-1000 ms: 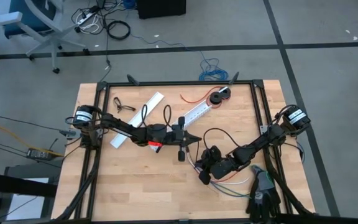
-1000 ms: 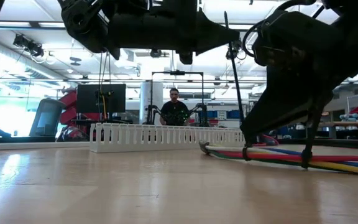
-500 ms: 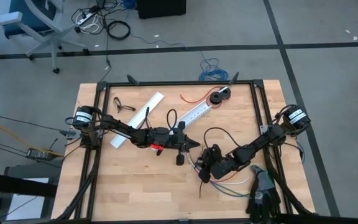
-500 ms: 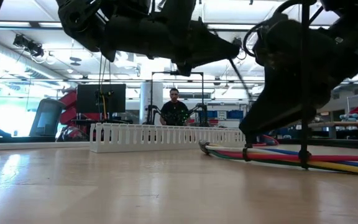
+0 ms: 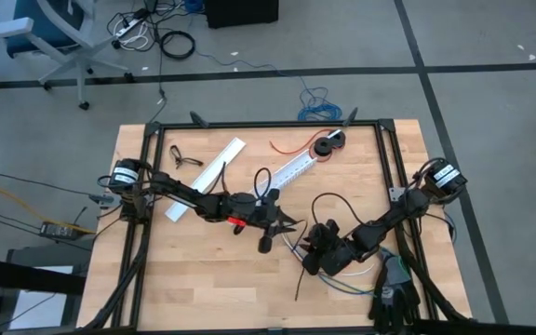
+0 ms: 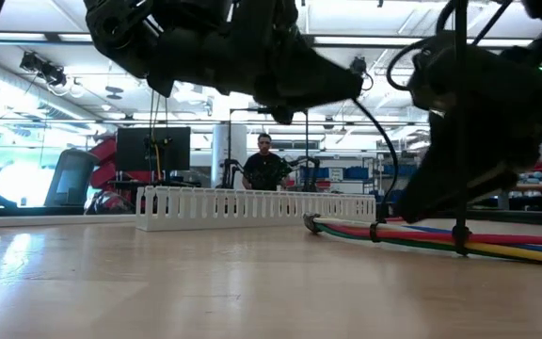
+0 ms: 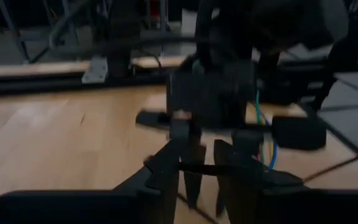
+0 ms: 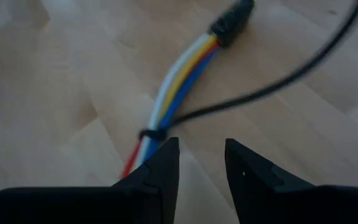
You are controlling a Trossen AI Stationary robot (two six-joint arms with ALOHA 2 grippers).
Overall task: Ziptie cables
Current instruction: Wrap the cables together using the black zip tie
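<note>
Right wrist view: right gripper (image 8: 201, 163) over the cables (image 8: 176, 87), fingers parted, gripping nothing; black tie (image 8: 151, 134) looped round the bundle just ahead. Left gripper (image 7: 204, 168) near table centre, fingers apart, a thin black strip (image 7: 199, 168) crossing between.
</note>
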